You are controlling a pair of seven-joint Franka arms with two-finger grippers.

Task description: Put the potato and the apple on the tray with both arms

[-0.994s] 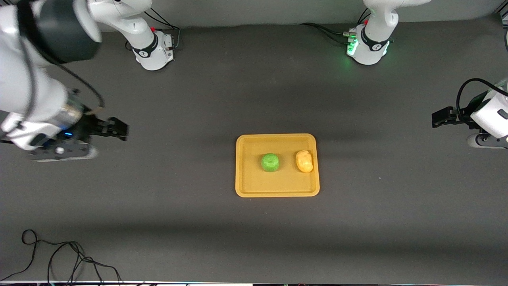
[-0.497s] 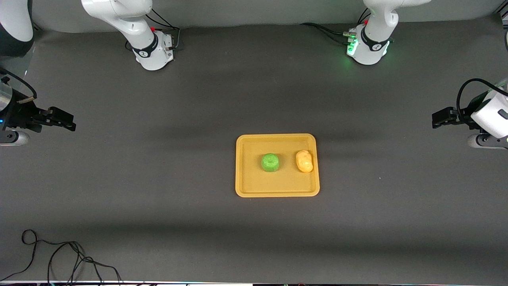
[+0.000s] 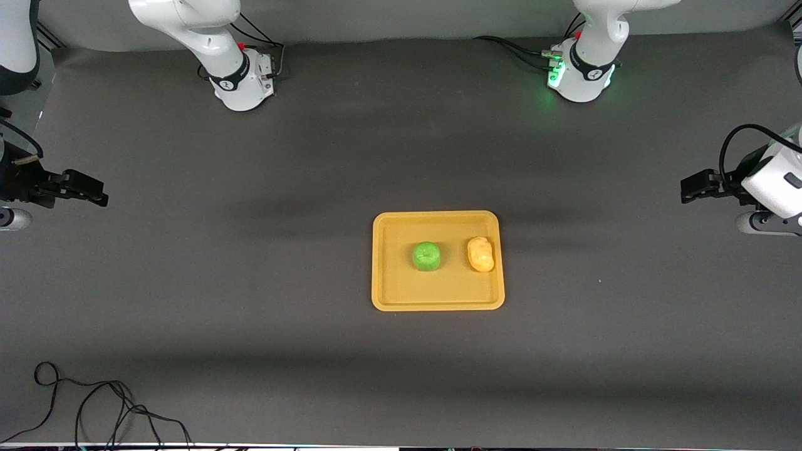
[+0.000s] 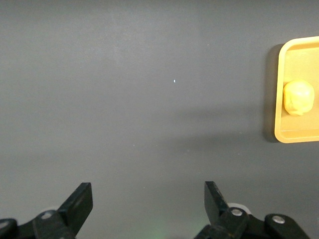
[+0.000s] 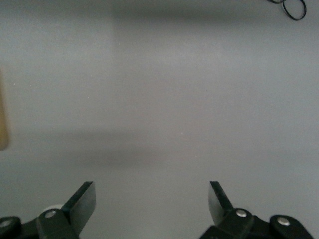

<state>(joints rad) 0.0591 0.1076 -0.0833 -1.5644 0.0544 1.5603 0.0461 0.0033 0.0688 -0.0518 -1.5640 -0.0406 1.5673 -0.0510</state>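
Front view: the apple (image 3: 427, 256) and potato (image 3: 480, 254) lie side by side on the tray (image 3: 438, 300), the potato toward the left arm's end. The right gripper (image 3: 94, 191) and left gripper (image 3: 689, 188) hang over bare table (image 3: 250, 282) at their own ends, well apart from the tray.

Left wrist view: the left gripper (image 4: 148, 201) is spread wide and empty; the potato (image 4: 298, 97) sits in the tray (image 4: 277, 124).

Right wrist view: the right gripper (image 5: 151, 201) is spread wide and empty.

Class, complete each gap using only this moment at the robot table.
1. The apple and the potato both rest on the ____.
2. Of the two, the ____ lies nearer the left arm's end.
3. The jaws of the left gripper and right gripper are ____.

Missing words: tray; potato; open
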